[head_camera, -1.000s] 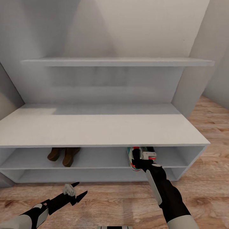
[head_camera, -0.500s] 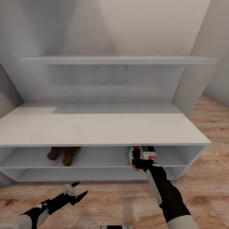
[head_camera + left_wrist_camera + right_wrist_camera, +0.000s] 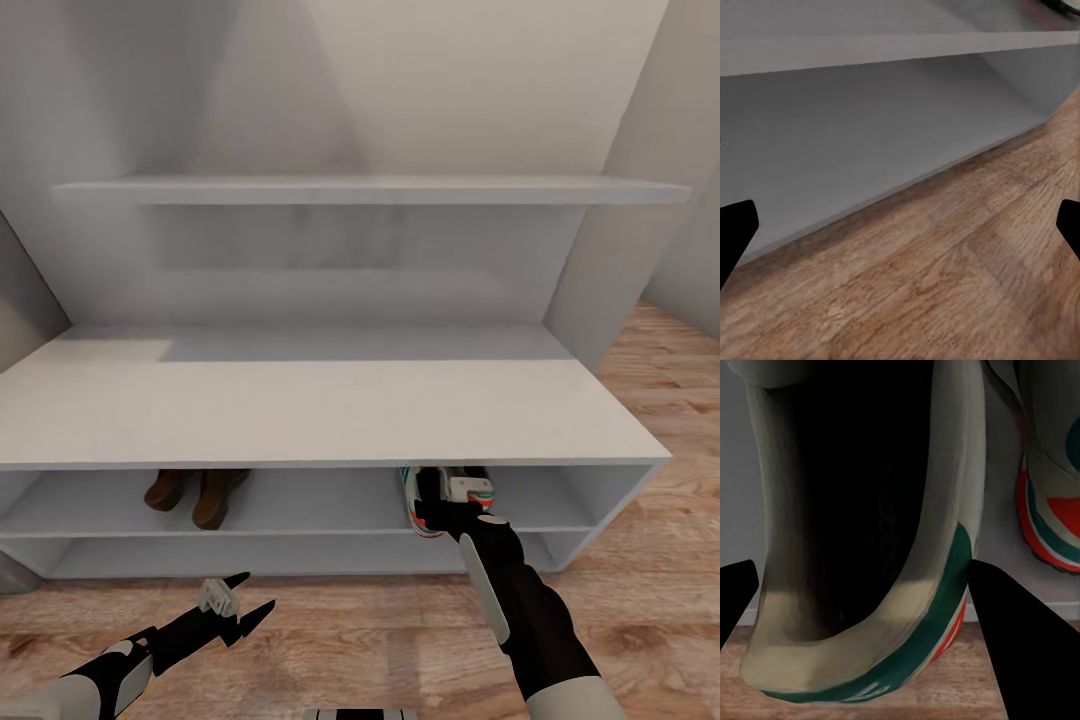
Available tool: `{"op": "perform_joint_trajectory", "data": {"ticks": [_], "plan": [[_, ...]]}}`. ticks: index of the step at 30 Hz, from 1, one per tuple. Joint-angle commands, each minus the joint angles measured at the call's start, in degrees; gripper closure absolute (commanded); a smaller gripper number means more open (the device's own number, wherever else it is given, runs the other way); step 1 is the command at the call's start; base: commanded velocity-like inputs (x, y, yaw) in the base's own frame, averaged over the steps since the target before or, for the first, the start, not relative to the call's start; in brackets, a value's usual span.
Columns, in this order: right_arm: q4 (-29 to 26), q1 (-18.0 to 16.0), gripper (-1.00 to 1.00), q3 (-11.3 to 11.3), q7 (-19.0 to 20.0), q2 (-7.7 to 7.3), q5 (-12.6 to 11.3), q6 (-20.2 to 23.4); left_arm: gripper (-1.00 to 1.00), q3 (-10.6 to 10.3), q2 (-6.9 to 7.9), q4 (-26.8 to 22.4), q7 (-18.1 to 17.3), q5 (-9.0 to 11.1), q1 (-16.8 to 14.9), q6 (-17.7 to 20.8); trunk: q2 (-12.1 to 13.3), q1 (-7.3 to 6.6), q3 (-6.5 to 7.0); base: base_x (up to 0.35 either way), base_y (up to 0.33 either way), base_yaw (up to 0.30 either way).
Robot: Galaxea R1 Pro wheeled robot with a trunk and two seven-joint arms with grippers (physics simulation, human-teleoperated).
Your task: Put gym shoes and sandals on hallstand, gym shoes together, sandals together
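sandals (image 3: 195, 493) upper bay | gym shoes (image 3: 425, 497) beside right gripper (image 3: 432, 497)

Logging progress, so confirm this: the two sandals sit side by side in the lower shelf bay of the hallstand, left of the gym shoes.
Wrong in one respect: the two sandals sit in the upper shelf bay of the hallstand, not the lower one. The head view shows them on the shelf just under the bench top, side by side and left of the gym shoes, as you said.
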Motion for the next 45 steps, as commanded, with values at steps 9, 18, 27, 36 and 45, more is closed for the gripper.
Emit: {"op": "perform_joint_trajectory", "data": {"ticks": [9, 18, 27, 36, 45], "plan": [[-0.06, -0.03, 1.0, 0.07, -0.53, -0.01, -0.58, 0.19, -1.0, -0.39, -0.23, 0.04, -0.23, 0.53, -0.03, -0.09, -0.06, 0.07, -0.71, 0.0, 0.0, 0.0], [-0.06, -0.03, 1.0, 0.06, -0.53, -0.01, -0.57, 0.19, -1.0, -0.39, -0.25, 0.03, -0.23, 0.55, -0.03, -0.09, -0.06, 0.07, -0.71, 0.001, 0.0, 0.0], [-0.06, -0.03, 1.0, 0.06, -0.53, -0.01, -0.59, 0.19, -1.0, -0.39, -0.25, 0.05, -0.23, 0.53, -0.03, -0.09, -0.06, 0.07, -0.71, 0.114, 0.0, 0.0], [-0.06, -0.03, 1.0, 0.06, -0.53, -0.01, -0.59, 0.19, -1.0, -0.39, -0.25, 0.04, -0.23, 0.53, -0.03, -0.09, -0.06, 0.07, -0.71, 0.005, 0.0, 0.0], [-0.06, -0.03, 1.0, 0.06, -0.53, -0.01, -0.57, 0.19, -1.0, -0.39, -0.25, 0.05, -0.23, 0.54, -0.03, -0.09, -0.06, 0.07, -0.71, 0.057, 0.0, 0.0]]}}
